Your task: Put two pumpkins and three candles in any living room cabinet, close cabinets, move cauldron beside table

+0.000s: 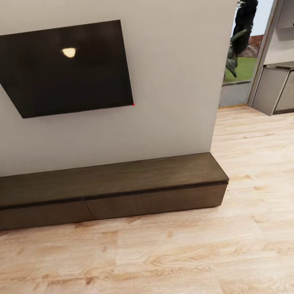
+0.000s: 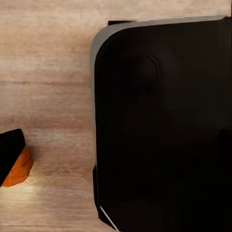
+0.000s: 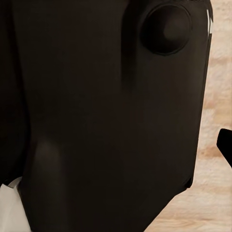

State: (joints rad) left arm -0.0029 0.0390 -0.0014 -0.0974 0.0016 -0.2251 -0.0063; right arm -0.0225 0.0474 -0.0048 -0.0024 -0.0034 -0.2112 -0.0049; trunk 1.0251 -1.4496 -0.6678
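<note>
Since the head view has the cabinet (image 1: pixel 106 191) low against the wall under the TV (image 1: pixel 62 70), both drawer fronts flush: rigid wood, no handles, so hook a front's top edge to pull. Left wrist view shows the robot's black base (image 2: pixel 164 125) over the plank floor (image 2: pixel 48 72) and an orange sliver (image 2: pixel 19 169), possibly a pumpkin. Can't tell either claw's state.

You are in a home living room. A dark flat screen (image 1: pixel 62 70) hangs on a pale wall (image 1: pixel 178 68) above a long low brown cabinet (image 1: pixel 106 191). Light wood plank flooring (image 1: pixel 180 258) runs through to grey kitchen units (image 1: pixel 283 89) beside a garden window (image 1: pixel 241 51).
</note>
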